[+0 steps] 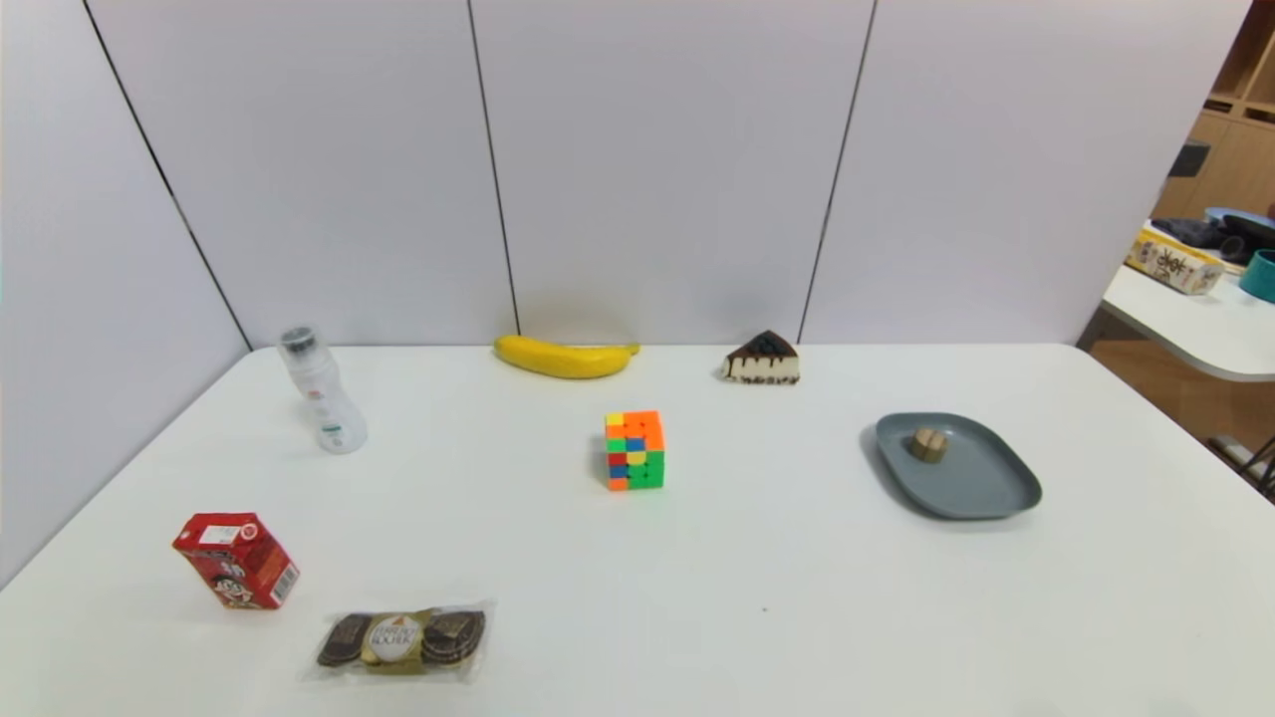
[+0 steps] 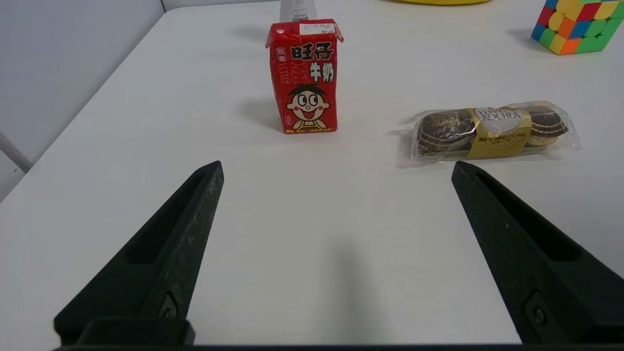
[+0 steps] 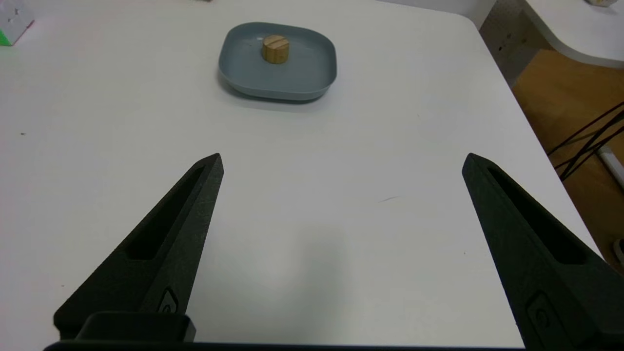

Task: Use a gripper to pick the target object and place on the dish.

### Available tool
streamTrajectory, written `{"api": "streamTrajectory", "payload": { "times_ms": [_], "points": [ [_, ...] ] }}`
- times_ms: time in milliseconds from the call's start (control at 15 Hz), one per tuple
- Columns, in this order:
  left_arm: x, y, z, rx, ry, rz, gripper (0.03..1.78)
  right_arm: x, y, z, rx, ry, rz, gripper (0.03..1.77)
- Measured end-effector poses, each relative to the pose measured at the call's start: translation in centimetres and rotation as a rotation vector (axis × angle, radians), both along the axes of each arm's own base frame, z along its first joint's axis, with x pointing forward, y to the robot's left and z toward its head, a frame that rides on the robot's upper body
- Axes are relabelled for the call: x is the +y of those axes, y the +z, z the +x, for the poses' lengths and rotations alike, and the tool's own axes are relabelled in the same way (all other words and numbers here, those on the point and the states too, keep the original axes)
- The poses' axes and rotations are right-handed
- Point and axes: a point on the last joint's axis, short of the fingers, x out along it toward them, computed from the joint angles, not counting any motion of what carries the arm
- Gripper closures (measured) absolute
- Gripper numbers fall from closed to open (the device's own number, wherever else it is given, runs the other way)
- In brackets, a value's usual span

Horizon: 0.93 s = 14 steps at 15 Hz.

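Tan grooved wooden puck (image 1: 928, 444) stands upright on blue-grey dish (image 1: 981, 488).

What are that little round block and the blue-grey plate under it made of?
The round block looks like unvarnished wood: tan, matt, with a groove across its top. The plate seems to be matt plastic, judging by its even colour and smooth rounded rim, though glazed ceramic cannot be ruled out.

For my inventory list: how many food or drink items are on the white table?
5: bottle far left, banana and cake slice by the wall, red milk carton and chocolates pack near left. None seems hidden.
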Motion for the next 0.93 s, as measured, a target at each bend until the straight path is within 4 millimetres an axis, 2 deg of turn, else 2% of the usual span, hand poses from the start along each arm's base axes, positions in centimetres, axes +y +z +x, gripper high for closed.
{"api": "streamTrajectory", "payload": {
  "times_ms": [200,400,600,933],
  "points": [
    [0.0,0.0,0.0,0.000,0.000,0.000,0.12,0.0,-2.5,-0.7,-0.074,0.006,-0.004,0.11],
    [0.0,0.0,0.0,0.000,0.000,0.001,0.12,0.1,-4.2,-1.1,-0.141,0.030,-0.001,0.11],
    [0.0,0.0,0.0,0.000,0.000,0.000,0.12,0.1,-6.0,-2.0,-0.117,0.059,0.002,0.11],
    [0.0,0.0,0.0,0.000,0.000,0.001,0.12,0.1,-6.7,-2.6,-0.143,0.073,0.013,0.11]
  ]
}}
